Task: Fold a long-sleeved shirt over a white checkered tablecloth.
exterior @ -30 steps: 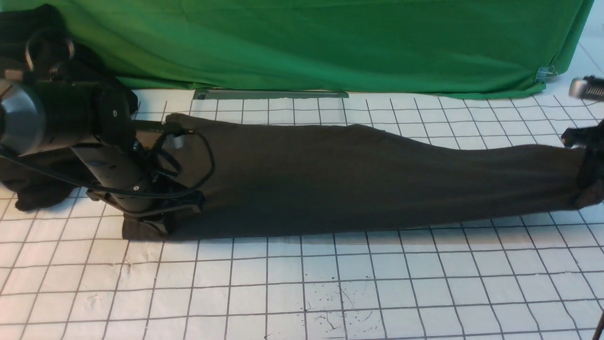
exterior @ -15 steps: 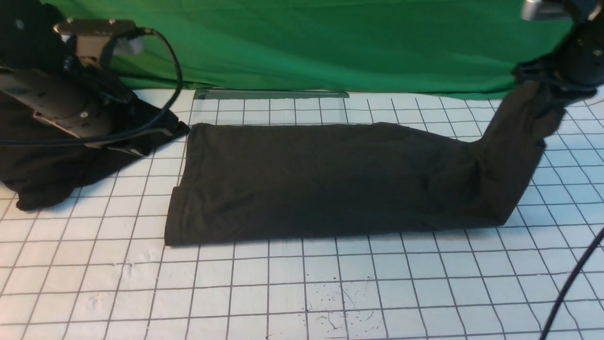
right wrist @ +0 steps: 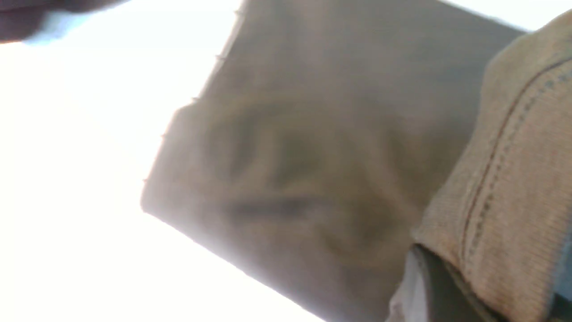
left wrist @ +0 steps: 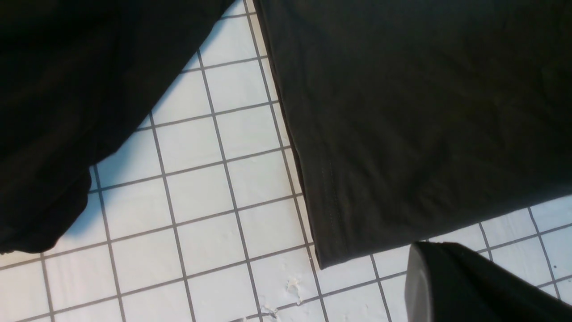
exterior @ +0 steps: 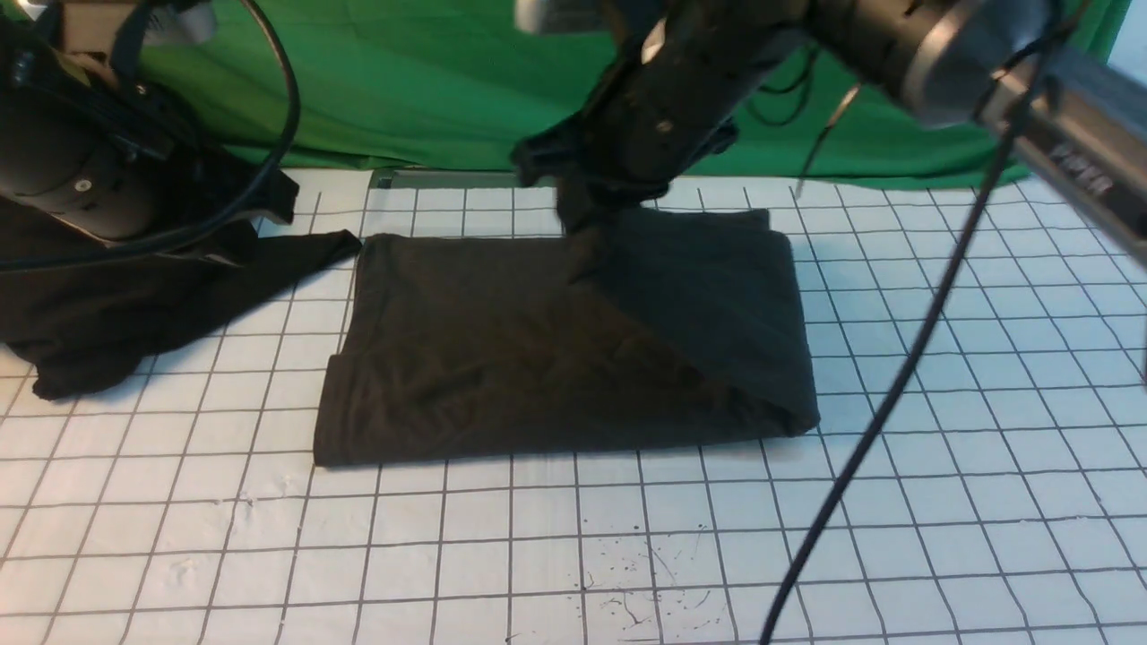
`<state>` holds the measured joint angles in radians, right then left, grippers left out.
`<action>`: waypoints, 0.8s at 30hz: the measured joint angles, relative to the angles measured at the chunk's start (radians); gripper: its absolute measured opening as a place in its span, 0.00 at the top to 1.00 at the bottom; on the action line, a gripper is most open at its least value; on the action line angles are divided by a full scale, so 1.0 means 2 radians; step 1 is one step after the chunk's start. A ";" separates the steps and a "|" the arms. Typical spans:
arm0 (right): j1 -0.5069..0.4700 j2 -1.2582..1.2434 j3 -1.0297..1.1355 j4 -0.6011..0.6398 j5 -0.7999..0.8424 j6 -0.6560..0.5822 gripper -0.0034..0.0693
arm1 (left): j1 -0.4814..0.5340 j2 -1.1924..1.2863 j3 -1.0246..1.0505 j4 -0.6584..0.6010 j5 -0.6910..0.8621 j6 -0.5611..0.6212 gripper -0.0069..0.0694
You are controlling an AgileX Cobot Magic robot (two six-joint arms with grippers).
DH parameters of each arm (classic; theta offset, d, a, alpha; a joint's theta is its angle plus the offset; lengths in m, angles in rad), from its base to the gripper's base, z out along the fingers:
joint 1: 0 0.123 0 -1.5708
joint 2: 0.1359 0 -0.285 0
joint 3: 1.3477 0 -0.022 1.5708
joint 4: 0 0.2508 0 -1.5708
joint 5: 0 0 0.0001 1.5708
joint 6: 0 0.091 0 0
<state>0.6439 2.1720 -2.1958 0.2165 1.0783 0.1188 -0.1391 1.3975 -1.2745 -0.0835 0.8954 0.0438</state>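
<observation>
The long-sleeved shirt [exterior: 484, 358] lies on the white checkered tablecloth [exterior: 627, 537] as a dark rectangle, its right part doubled back over the middle. My right gripper [exterior: 582, 204] hangs above the shirt's far edge, shut on a lifted end of the cloth. In the right wrist view the stitched hem [right wrist: 505, 170] drapes over a finger [right wrist: 429, 286], and the shirt [right wrist: 313, 156] spreads below. My left arm [exterior: 81, 161] is raised at the far left. Its gripper [left wrist: 429, 259] is shut and holds nothing, just off the shirt's corner [left wrist: 339, 241].
A deeper black garment [exterior: 134, 313] lies crumpled at the left, beside the shirt's left edge. A green cloth [exterior: 538, 81] hangs along the back. The right arm's cable [exterior: 896, 385] dangles across the right side of the tablecloth.
The right gripper has lifted the shirt's right end and carried it left over the middle, doubling the shirt. The left gripper let go of the left end and rose back to the far left.
</observation>
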 joint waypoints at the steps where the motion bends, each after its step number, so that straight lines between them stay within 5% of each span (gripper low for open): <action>1: 0.013 0.013 -0.009 0.003 -0.008 0.007 0.92 | 0.000 0.000 0.000 0.000 0.002 0.000 0.91; 10: 0.066 0.079 -0.028 0.052 -0.091 0.014 0.90 | 0.000 -0.001 0.000 0.000 0.017 -0.007 0.91; 14: 0.074 0.102 -0.028 0.061 -0.127 0.015 0.81 | 0.000 -0.001 0.000 0.000 0.025 -0.008 0.91; 17: 0.077 0.112 -0.028 0.066 -0.141 0.023 0.62 | 0.000 -0.001 0.000 0.000 0.031 -0.009 0.91; 19: 0.077 0.113 -0.028 0.077 -0.135 0.020 0.38 | 0.000 -0.001 0.000 0.000 0.034 -0.011 0.91; 24: 0.071 0.098 -0.048 0.067 -0.066 -0.059 0.23 | 0.000 -0.001 0.000 0.000 0.035 -0.018 0.91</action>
<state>0.7850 2.3689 -2.2911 0.3511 0.9457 0.0000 -0.1391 1.3947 -1.2745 -0.0835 0.9652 0.0071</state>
